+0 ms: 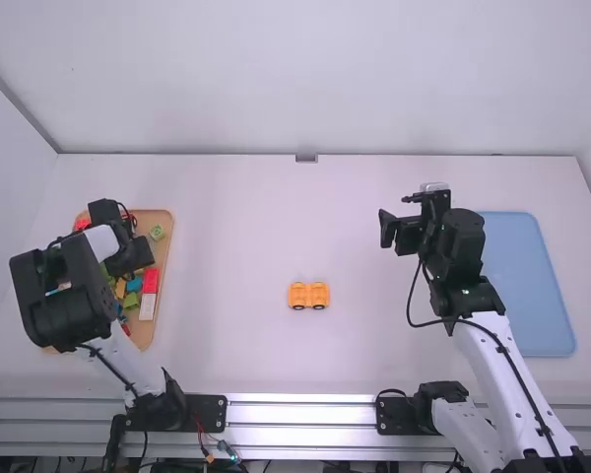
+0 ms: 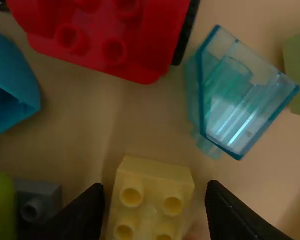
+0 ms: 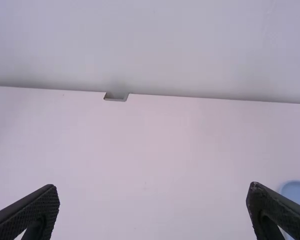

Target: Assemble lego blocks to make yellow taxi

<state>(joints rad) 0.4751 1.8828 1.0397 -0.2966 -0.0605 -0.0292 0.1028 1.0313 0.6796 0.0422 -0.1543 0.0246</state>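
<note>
One yellow-orange wheeled Lego base (image 1: 298, 294) sits on the white bench (image 1: 236, 236), the left claw (image 1: 130, 256) toward its nine o'clock over a wooden tray (image 1: 167, 238), spread astride a pale yellow Lego brick (image 2: 152, 192), the right claw (image 1: 396, 216), open and empty, between one and two o'clock.

In the high view, the left arm (image 1: 128, 371) at eight o'clock and the right arm (image 1: 492, 370) at four o'clock pair smooth white links with chunky black joints, the latter sporting dark dots, a looping black cable (image 1: 408, 307) and a black right gripper (image 1: 398, 212)
</note>
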